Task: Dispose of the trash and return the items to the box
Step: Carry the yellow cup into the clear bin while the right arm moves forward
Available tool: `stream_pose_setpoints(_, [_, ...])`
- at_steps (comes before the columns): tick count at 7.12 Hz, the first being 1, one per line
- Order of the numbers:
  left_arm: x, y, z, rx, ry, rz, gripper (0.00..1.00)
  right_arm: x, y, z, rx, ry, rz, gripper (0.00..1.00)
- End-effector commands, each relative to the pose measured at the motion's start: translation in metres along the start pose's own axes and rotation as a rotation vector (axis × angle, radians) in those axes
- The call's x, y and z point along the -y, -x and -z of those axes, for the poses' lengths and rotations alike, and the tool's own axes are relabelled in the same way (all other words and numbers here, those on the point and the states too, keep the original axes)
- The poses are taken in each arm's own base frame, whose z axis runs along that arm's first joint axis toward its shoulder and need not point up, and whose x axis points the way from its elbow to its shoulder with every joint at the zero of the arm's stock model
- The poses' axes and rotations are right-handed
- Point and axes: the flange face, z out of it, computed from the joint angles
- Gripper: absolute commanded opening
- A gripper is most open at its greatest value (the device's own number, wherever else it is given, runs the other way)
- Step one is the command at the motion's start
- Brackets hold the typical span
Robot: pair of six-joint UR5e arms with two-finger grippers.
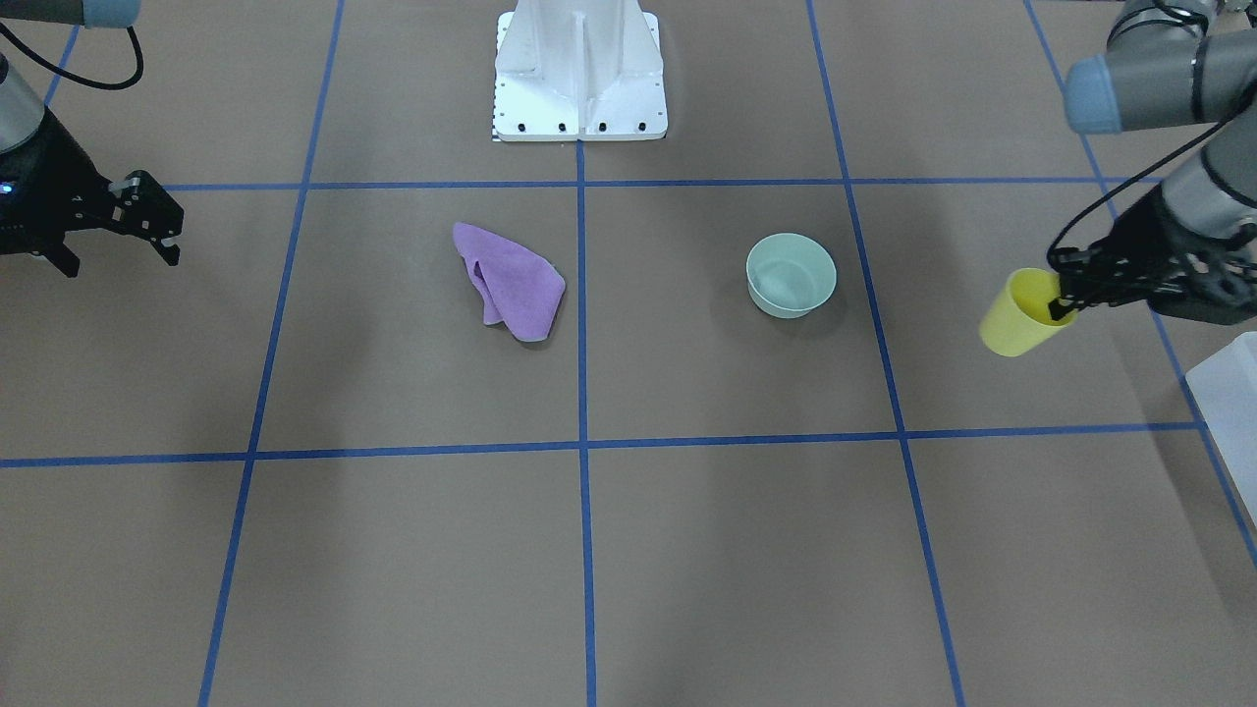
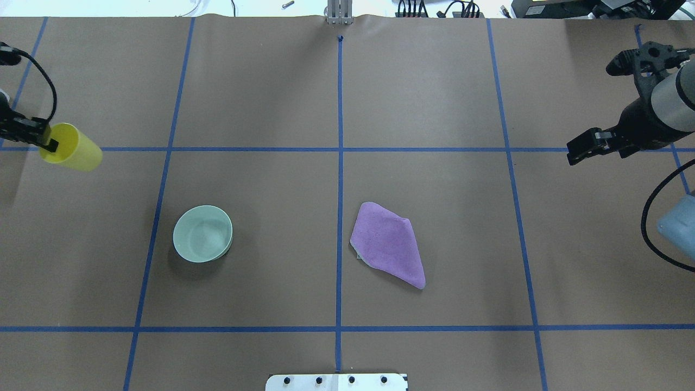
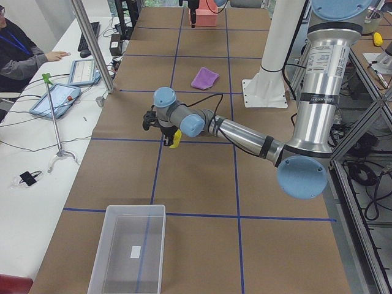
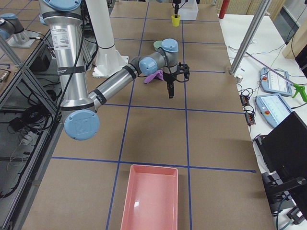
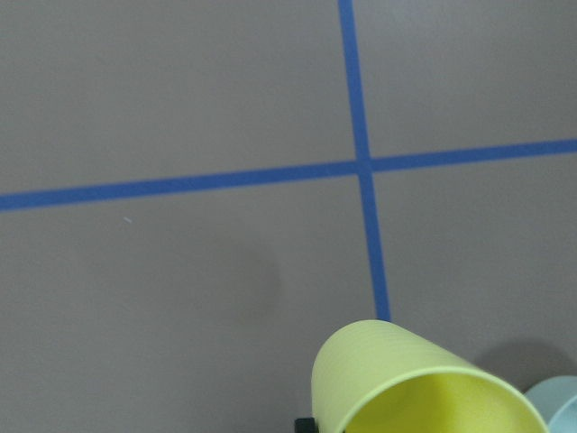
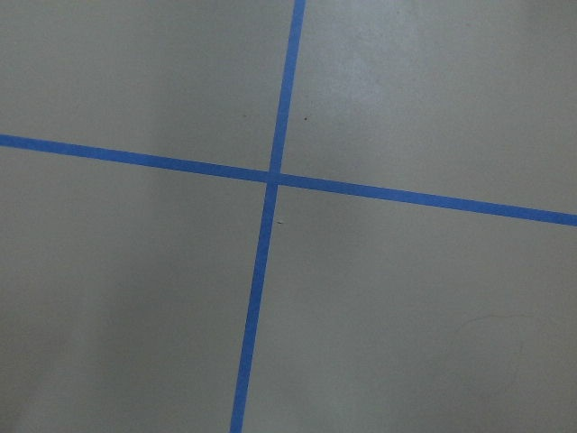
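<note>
My left gripper (image 1: 1059,302) is shut on the rim of a yellow cup (image 1: 1016,316), with one finger inside it. It holds the cup tilted above the table at the robot's far left (image 2: 73,149). The cup fills the bottom of the left wrist view (image 5: 415,379). A pale green bowl (image 2: 202,233) stands upright on the table left of centre. A crumpled purple cloth (image 2: 388,244) lies right of centre. My right gripper (image 2: 583,149) is open and empty above the table's right side, well away from the cloth.
A clear plastic box (image 3: 128,248) sits at the table's left end, its corner showing in the front view (image 1: 1228,393). A pink tray (image 4: 151,199) sits at the right end. The robot's white base (image 1: 579,69) stands at the table's rear middle. An operator sits beside the table (image 3: 18,52).
</note>
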Motion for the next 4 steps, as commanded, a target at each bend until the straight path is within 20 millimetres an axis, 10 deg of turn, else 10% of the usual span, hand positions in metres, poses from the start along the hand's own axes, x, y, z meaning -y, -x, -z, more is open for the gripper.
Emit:
stream_pose_setpoints(1, [0.042, 0.113, 0.075, 0.086, 0.011, -0.058, 0.00, 0.004, 0.014, -0.004, 0.008, 0.004, 0.005, 1.00])
stream_pose_setpoints(4, [0.098, 0.280, 0.047, 0.123, 0.036, -0.094, 0.00, 0.013, 0.023, -0.016, -0.001, 0.012, 0.006, 1.00])
